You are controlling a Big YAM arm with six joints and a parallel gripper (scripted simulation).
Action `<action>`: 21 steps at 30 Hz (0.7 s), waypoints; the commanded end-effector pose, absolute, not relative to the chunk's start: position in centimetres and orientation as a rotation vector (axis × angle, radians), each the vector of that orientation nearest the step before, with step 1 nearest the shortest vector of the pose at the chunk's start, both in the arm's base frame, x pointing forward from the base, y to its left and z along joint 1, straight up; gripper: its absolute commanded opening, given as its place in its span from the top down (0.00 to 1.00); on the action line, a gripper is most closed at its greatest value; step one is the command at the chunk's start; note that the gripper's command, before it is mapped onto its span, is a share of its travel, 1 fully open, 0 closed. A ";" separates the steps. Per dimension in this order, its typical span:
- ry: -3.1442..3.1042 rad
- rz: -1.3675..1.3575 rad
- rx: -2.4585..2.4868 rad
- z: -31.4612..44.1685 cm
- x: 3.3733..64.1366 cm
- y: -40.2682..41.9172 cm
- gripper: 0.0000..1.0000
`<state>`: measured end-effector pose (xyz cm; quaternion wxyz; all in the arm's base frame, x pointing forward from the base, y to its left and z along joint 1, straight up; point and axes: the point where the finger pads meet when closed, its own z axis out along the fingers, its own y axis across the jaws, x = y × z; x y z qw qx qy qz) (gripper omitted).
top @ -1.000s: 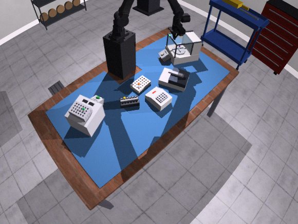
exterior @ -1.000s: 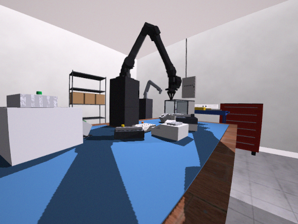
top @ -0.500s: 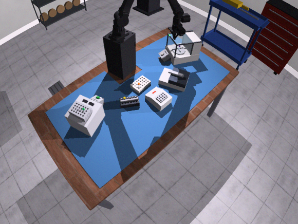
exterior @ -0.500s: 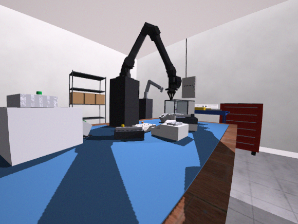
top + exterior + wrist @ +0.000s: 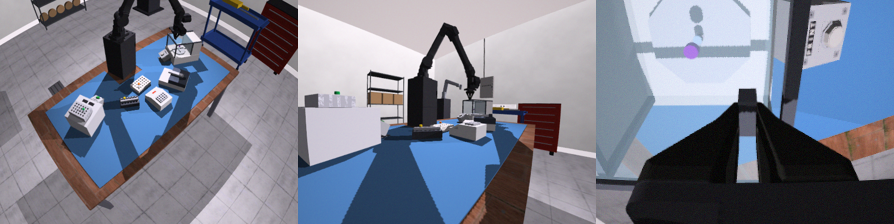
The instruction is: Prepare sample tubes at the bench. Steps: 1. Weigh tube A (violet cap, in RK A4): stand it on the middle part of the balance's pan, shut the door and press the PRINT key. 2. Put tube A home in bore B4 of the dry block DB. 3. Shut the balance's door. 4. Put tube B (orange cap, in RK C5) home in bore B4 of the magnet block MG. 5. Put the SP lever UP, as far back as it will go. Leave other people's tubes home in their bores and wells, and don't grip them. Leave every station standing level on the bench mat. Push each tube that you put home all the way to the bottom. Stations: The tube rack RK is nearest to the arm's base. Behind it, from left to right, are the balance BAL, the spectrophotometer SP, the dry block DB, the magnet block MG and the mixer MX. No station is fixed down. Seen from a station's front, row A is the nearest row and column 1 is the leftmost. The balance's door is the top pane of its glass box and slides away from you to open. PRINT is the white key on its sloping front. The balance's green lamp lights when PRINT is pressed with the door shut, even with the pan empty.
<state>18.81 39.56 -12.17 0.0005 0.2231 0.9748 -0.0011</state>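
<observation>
1. Left: the white button (image 5: 162,54) (image 5: 833,36) sits on the balance's sloping front, near and left of the hand.
2. Above the glass box (image 5: 175,52) (image 5: 473,106) (image 5: 792,65), the hand (image 5: 176,38) (image 5: 470,98) (image 5: 747,111) points down, narrow, its fingers apparently closed on the dark door handle (image 5: 747,120).
3. Slightly right and nearer, below the hand, the violet-capped tube (image 5: 179,46) (image 5: 691,51) stands upright on the pan, not gripped.
4. The move likely turns on the handle's line: shutting the lid means drawing it left, toward the button's side; rightward opens it.
</observation>
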 end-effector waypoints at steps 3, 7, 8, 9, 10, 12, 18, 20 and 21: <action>3.058 0.026 0.706 -12.2 19.7 41.7 0.94; 3.059 0.023 0.706 -12.2 19.8 42.0 0.94; 3.059 0.023 0.706 -12.2 19.9 42.1 0.94; 3.059 0.023 0.706 -12.2 19.9 42.2 0.94; 3.059 0.023 0.706 -12.2 20.0 42.3 0.94; 3.059 0.023 0.706 -12.2 20.1 42.5 0.94; 3.059 0.019 0.706 -12.2 20.2 42.8 0.94; 3.058 0.026 0.706 -12.2 20.4 43.1 0.94; 3.058 0.026 0.706 -12.2 20.4 43.1 0.94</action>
